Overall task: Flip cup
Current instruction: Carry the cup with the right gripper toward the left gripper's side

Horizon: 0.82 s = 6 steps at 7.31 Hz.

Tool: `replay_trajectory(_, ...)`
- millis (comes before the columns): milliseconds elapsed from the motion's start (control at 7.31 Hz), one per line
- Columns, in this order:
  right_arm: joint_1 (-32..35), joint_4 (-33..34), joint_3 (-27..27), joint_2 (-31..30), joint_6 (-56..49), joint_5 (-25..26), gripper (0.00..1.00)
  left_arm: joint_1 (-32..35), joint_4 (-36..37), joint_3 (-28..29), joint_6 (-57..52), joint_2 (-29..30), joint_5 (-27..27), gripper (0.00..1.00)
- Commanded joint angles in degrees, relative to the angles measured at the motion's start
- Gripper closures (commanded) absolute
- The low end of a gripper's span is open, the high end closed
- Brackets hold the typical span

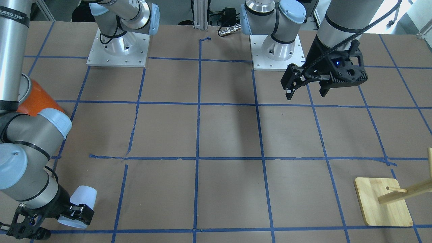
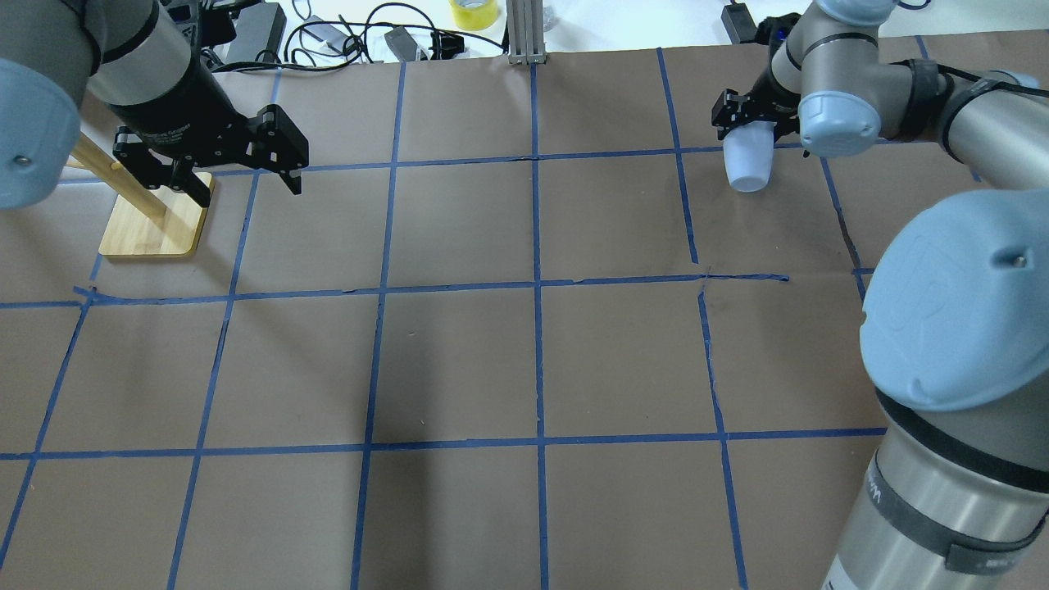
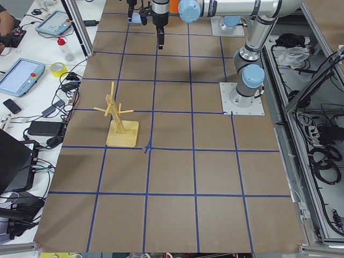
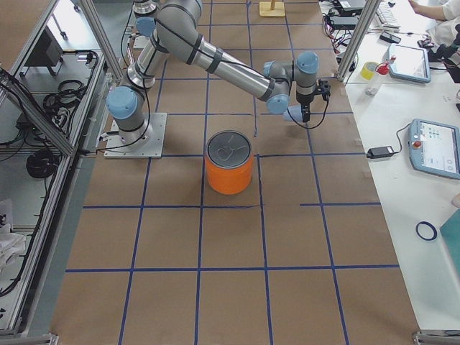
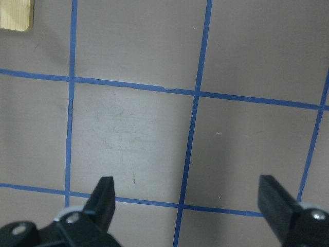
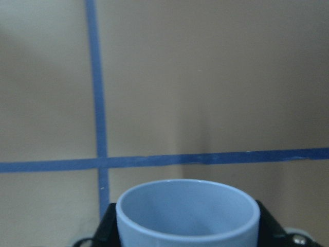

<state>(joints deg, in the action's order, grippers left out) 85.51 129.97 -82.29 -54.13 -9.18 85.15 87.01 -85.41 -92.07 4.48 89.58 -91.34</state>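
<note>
The pale blue-white cup [image 2: 747,164] is held between the fingers of my right gripper [image 2: 750,127] at the far right of the table, and it sits tilted. It also shows in the front view [image 1: 81,204] and close up in the right wrist view [image 6: 187,213], where its open mouth and bluish inside show. My right gripper [image 1: 78,213] is shut on the cup. My left gripper [image 2: 242,176] is open and empty, hanging above the table at the far left; it also shows in the front view [image 1: 305,90] and the left wrist view [image 5: 187,193].
A big orange can [image 4: 230,164] with a silver lid stands on the right side, partly behind my right arm in the front view [image 1: 37,98]. A wooden peg stand [image 2: 152,225] on a square base stands by my left gripper. Blue tape lines grid the brown paper.
</note>
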Motion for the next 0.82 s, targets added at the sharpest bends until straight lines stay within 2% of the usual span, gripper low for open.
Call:
replay_trajectory(0,11.9,-1.4,-0.8,-1.2,-6.6,4.5,0.74,0.0,0.2,-0.1,0.0,0.2,-0.2,0.00)
replay_trajectory(274,21.1,-1.7,-2.6,-2.5,-7.7,4.2,0.75,-0.1,0.3,-0.2,0.1,0.2,-0.2,0.00)
replay_trajectory(547,26.3,-0.8,-6.4,-5.2,-21.8,3.5,0.80,-0.1,0.5,-0.2,0.1,0.7,-0.1,0.00)
replay_trajectory(684,26.5,-0.8,-9.2,-7.3,-30.7,0.9,0.82,-0.1,0.5,-0.3,0.3,0.9,-0.1,0.00)
